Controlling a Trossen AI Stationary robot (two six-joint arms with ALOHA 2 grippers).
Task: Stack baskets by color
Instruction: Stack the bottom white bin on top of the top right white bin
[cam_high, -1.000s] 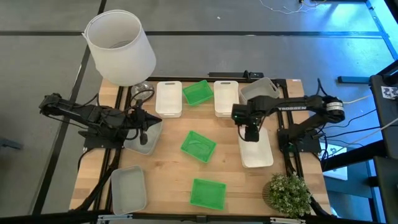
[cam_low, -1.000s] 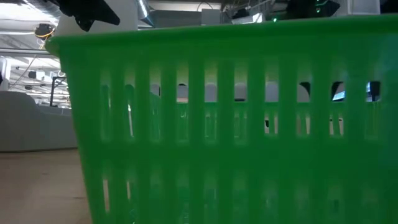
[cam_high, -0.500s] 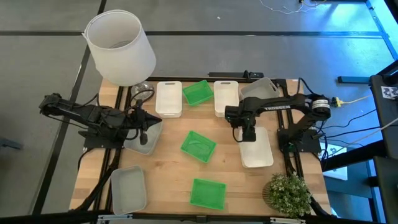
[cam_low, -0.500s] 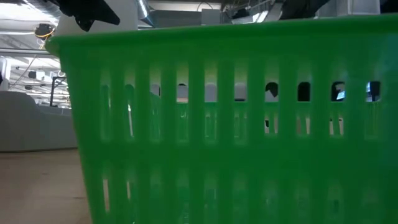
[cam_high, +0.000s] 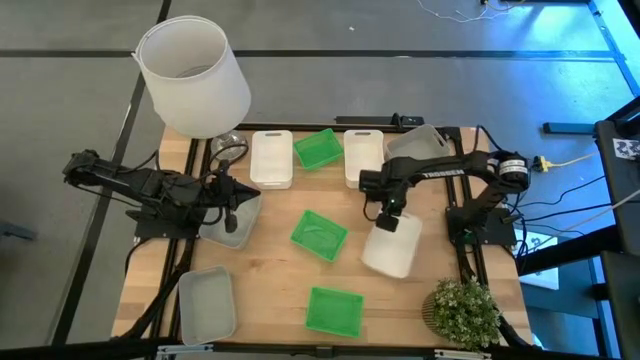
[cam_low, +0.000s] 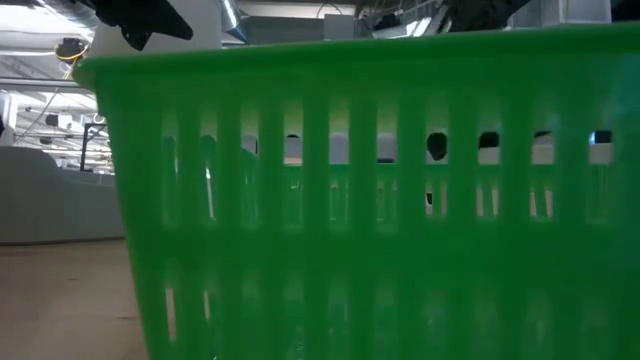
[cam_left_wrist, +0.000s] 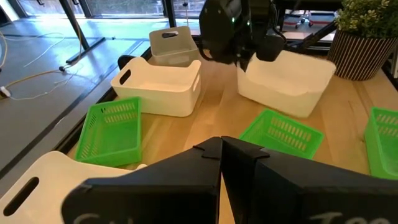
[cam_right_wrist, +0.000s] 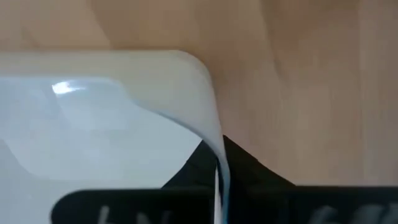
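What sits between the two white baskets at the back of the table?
A green basket sits tilted between the two white baskets, nearly touching each. The high view shows it best.

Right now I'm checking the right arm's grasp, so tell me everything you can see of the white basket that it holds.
The white rectangular plastic basket has rounded corners, plain solid walls and an empty inside. The right gripper is shut on the thin rim of its end wall, one finger inside and one outside. The basket lies skewed on the wooden table, right of the centre, between a green slotted basket and the potted plant, touching neither.
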